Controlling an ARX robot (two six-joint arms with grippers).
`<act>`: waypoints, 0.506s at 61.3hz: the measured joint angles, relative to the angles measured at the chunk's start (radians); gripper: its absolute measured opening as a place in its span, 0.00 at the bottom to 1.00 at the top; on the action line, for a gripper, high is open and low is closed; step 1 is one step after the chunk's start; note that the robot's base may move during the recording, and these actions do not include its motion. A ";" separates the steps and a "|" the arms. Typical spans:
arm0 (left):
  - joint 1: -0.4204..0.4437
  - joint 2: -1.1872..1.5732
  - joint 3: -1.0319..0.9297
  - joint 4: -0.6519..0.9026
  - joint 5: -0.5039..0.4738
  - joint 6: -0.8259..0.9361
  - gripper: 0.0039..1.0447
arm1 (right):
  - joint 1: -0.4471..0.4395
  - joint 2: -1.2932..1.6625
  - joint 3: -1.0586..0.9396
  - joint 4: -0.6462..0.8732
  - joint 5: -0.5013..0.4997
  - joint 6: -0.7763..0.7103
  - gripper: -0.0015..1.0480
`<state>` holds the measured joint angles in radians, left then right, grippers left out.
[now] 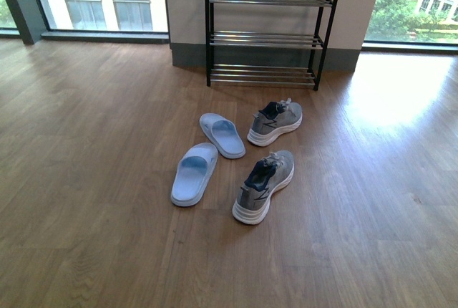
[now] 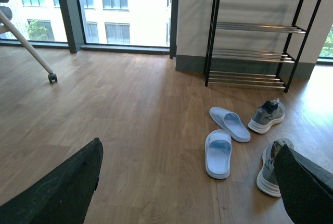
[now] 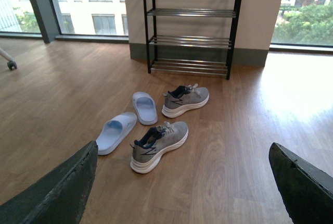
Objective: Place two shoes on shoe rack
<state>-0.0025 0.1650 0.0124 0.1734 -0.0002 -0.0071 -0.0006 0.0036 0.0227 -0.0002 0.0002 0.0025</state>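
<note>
The far sneaker [image 1: 275,122], grey mesh with a white sole, stands upright on the floor just before the black rack [image 1: 265,37]. The near sneaker [image 1: 263,186] matches, toe towards the rack.

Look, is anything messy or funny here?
A bit messy. The near sneaker and the far sneaker sit apart on the floor, angled differently, not on the shoe rack. Two blue slippers beside them are splayed too. Nothing looks broken or spilled.
</note>
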 joint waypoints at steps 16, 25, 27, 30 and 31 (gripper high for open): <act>0.000 0.000 0.000 0.000 -0.002 0.000 0.91 | 0.000 0.000 0.000 0.000 -0.001 0.000 0.91; 0.000 0.000 0.000 0.000 -0.002 0.000 0.91 | 0.000 0.000 0.000 0.000 -0.001 0.000 0.91; 0.000 0.000 0.000 0.000 -0.002 0.000 0.91 | 0.000 0.000 0.000 0.000 -0.001 0.000 0.91; 0.000 0.000 0.000 0.000 -0.002 0.000 0.91 | 0.000 0.000 0.000 0.000 -0.001 0.000 0.91; 0.000 0.000 0.000 0.000 -0.002 0.000 0.91 | 0.000 0.000 0.000 0.000 -0.001 0.000 0.91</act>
<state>-0.0025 0.1650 0.0124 0.1734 -0.0025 -0.0071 -0.0006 0.0036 0.0227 -0.0002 -0.0006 0.0025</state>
